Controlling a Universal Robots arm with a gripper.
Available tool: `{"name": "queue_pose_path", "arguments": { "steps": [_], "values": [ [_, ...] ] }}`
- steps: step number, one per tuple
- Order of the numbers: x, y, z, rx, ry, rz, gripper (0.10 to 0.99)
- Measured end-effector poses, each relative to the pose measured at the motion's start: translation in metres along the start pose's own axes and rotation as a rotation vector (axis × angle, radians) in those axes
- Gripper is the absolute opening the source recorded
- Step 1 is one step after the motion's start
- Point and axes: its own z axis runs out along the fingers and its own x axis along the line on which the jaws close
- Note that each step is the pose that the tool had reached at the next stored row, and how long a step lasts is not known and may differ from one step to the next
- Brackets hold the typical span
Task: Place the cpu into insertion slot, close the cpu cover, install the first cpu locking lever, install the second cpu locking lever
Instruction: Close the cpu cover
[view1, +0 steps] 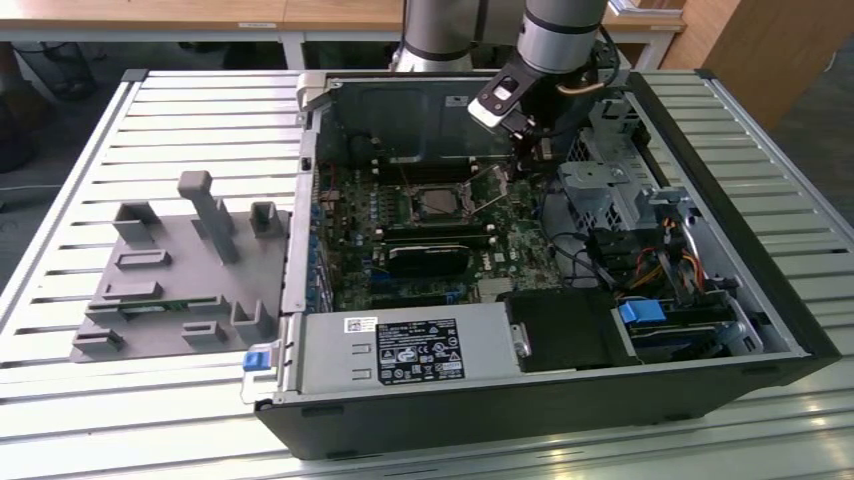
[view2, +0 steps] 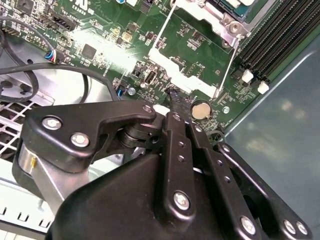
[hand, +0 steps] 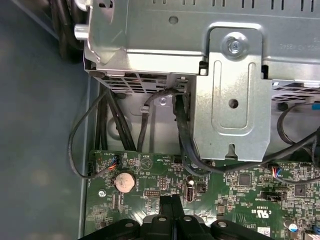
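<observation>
Closest up, the fingers (view2: 179, 107) are pressed together on nothing. Their tips sit low over the board (view2: 190, 50), next to a coin cell (view2: 201, 109) and just beside the free edge of the open cpu cover. In the exterior view the cpu (view1: 438, 203) lies a little above the frame's centre, seated in the socket with the cover (view1: 416, 200) still open. The fingers hang to its upper right. The lever looks unlatched. It is probably thin spring steel: light, slick, and stiff against its latch. It is best pushed near its bent free end, not pinched mid-wire. The chip is fragile, so its face should not be pressed.
</observation>
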Motion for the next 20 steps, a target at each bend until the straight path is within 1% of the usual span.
{"name": "queue_pose_path", "arguments": {
  "steps": [4, 8, 17, 19, 20],
  "values": [
    [0.0002, -0.0004, 0.0008, 0.000, -0.0004, 0.000, 0.106],
    [0.0005, -0.0059, 0.0008, 0.000, -0.0004, 0.000, 0.106],
    [0.0011, -0.0267, 0.0002, 0.000, -0.0005, 0.000, 0.106],
    [0.0013, -0.0322, 0.0001, 0.000, -0.0006, 0.000, 0.106],
    [0.0015, -0.0383, -0.0001, 0.000, -0.0007, 0.000, 0.106]
  ]
}}
